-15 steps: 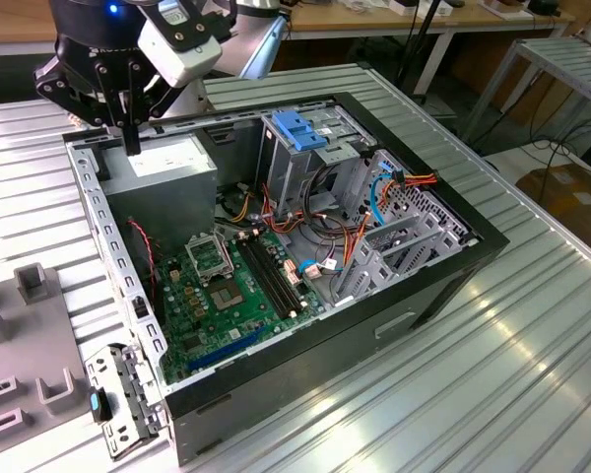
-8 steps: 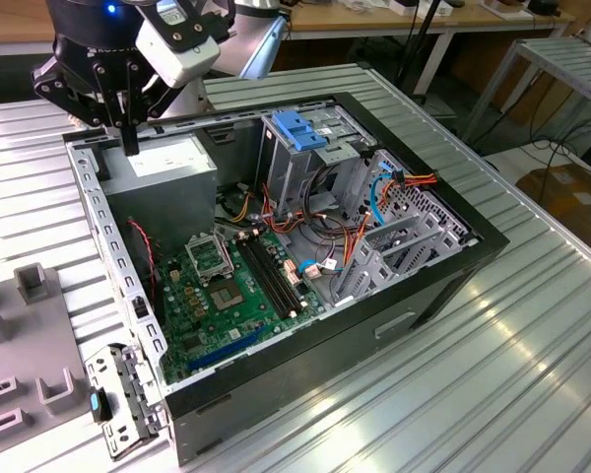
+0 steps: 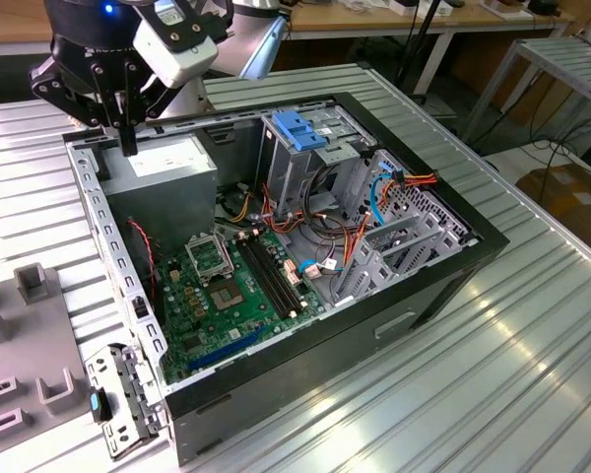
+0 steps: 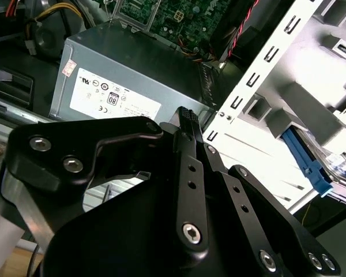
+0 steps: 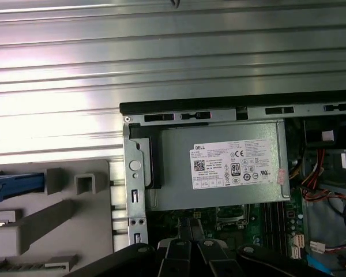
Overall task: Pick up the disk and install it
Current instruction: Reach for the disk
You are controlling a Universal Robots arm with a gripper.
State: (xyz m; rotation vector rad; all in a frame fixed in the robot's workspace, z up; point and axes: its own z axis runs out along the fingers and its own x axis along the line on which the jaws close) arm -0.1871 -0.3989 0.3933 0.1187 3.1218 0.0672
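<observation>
The disk shows as a blue carrier edge (image 5: pixel 14 187) lying on the grey fixture (image 5: pixel 75 208) beside the computer case; the picture's border cuts off the rest. The same blue edge (image 4: pixel 304 160) appears in the second wrist view. My gripper (image 3: pixel 127 146) hangs over the case's back corner at the exterior view's left, just above the grey power supply box (image 3: pixel 163 175). Its fingers stand together, shut on nothing, seen in both wrist views (image 4: pixel 185 115) (image 5: pixel 191 224). The disk lies apart from the gripper, off to the side of the case wall.
The open computer case (image 3: pixel 443 286) lies on a ribbed metal table (image 3: pixel 532 374). Inside are a green motherboard (image 3: pixel 231 291), cables, and a metal drive cage with a blue latch (image 3: pixel 300 128). The case's perforated side rail (image 3: pixel 113 256) runs between gripper and fixture (image 3: pixel 25 325).
</observation>
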